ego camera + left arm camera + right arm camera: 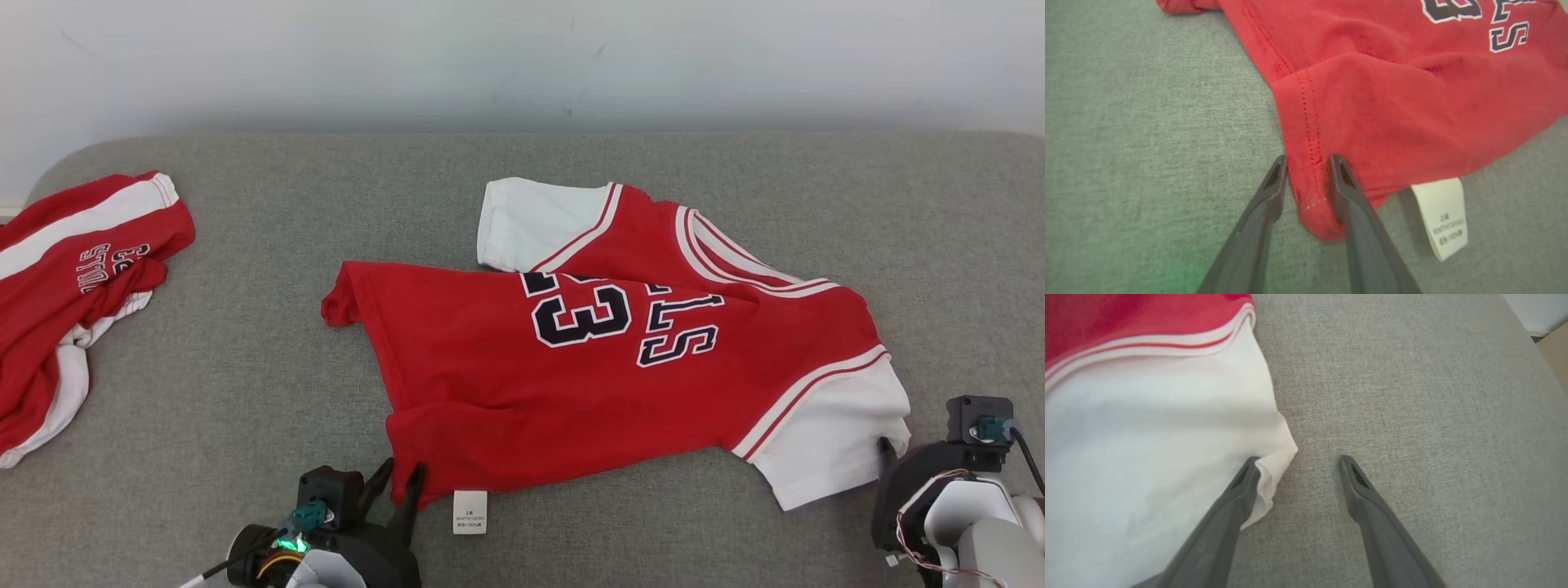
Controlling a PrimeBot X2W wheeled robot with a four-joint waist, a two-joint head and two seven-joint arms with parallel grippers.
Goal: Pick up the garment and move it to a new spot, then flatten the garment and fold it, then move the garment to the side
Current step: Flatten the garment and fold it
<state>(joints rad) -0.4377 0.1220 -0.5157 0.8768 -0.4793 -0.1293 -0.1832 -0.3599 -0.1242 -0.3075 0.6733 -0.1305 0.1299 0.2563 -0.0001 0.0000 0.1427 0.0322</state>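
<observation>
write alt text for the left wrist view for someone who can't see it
The left gripper has its two dark fingers either side of the hem corner of a red jersey on a grey fabric surface; whether they pinch it is unclear. A white label sticks out of the hem at right, with dark lettering at top right.

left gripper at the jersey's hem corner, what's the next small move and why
Probably close the left gripper on the hem corner of the red jersey: its fingers straddle that fold with a gap left. The right gripper stands open by the white sleeve.
</observation>
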